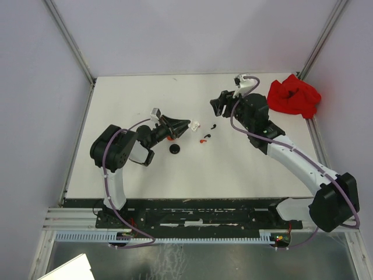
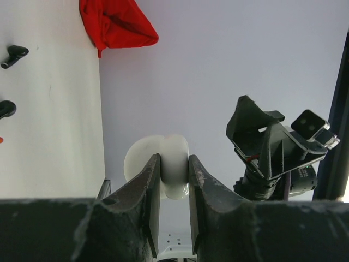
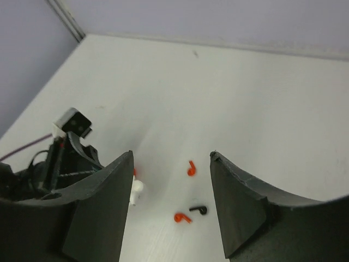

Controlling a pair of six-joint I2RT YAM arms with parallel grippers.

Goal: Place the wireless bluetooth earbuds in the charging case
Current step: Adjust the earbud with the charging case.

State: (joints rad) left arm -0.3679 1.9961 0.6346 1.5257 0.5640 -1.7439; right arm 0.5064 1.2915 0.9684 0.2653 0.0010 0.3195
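Observation:
My left gripper (image 1: 186,125) is shut on a round white charging case (image 1: 196,124), held on edge between its fingers in the left wrist view (image 2: 173,147). Just right of it on the table lie two black earbuds and a red earbud. In the right wrist view they show too, with the white case (image 3: 137,191) at the left finger's edge. My right gripper (image 1: 219,105) is open and empty, raised above and behind the earbuds (image 3: 170,158). Two black earbuds (image 2: 14,53) (image 2: 6,108) show in the left wrist view.
A round black case (image 1: 174,149) lies on the table in front of the left gripper. Something small and red (image 1: 169,139) sits under the left gripper. A crumpled red cloth (image 1: 294,96) lies at the back right corner. Walls enclose the white table (image 1: 145,169) on three sides.

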